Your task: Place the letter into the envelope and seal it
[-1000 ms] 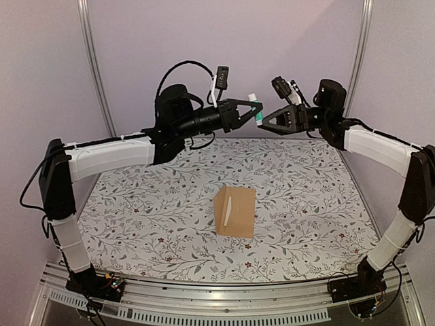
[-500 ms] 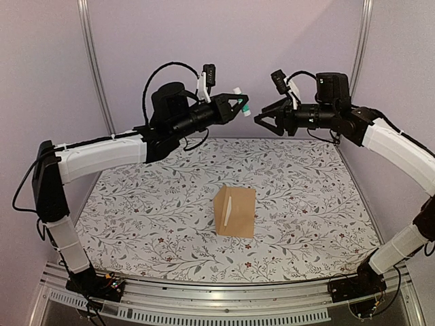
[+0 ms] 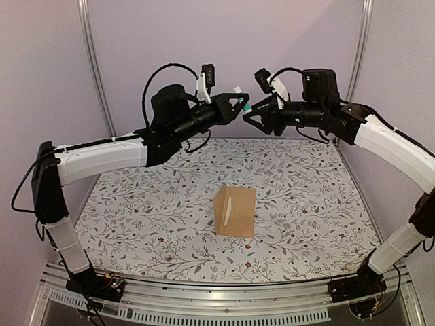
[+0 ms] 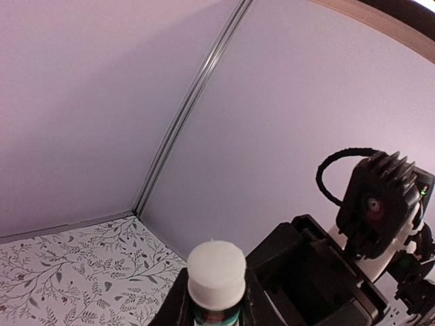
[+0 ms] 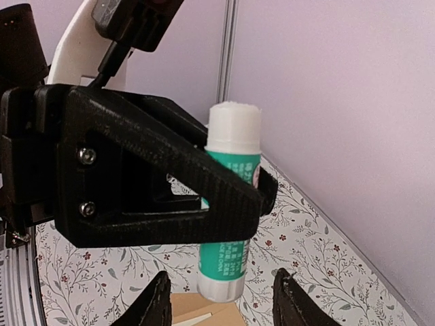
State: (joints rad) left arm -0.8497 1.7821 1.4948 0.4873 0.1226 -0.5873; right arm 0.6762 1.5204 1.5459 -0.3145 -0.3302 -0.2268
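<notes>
A tan envelope lies flat mid-table, and a thin cream sliver of the letter shows on it. My left gripper is raised high at the back and shut on a green glue stick with white ends. In the left wrist view the stick's white top stands between my fingers. My right gripper is open and faces the left one closely. In the right wrist view the glue stick hangs in front of my spread fingers, untouched. The envelope's corner shows below.
The table has a floral cloth. Lilac walls with metal posts close in the back and sides. Both arms arch high over the table's rear half.
My right gripper has swung left and come close to the glue stick. My left gripper has shifted slightly left with the stick. The envelope has not moved.
</notes>
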